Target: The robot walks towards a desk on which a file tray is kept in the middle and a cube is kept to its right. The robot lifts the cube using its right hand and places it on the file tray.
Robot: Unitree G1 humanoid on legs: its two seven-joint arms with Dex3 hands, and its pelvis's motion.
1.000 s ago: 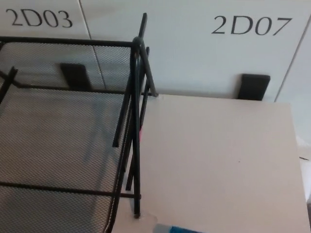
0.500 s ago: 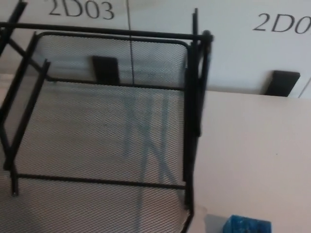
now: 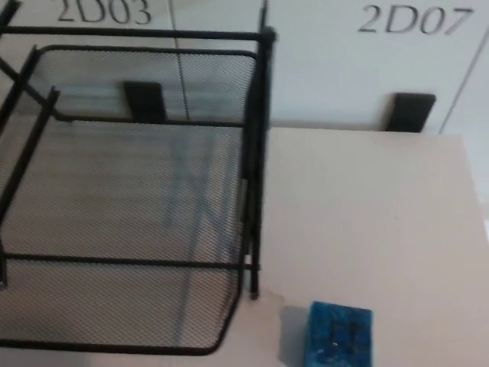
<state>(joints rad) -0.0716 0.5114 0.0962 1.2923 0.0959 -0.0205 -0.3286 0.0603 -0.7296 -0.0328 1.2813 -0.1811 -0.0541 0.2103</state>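
Black wire-mesh file tray (image 3: 130,191) with upright frame posts filling the left of the frame, blue cube (image 3: 340,334) at lower centre-right on the surface, just beside the tray's corner
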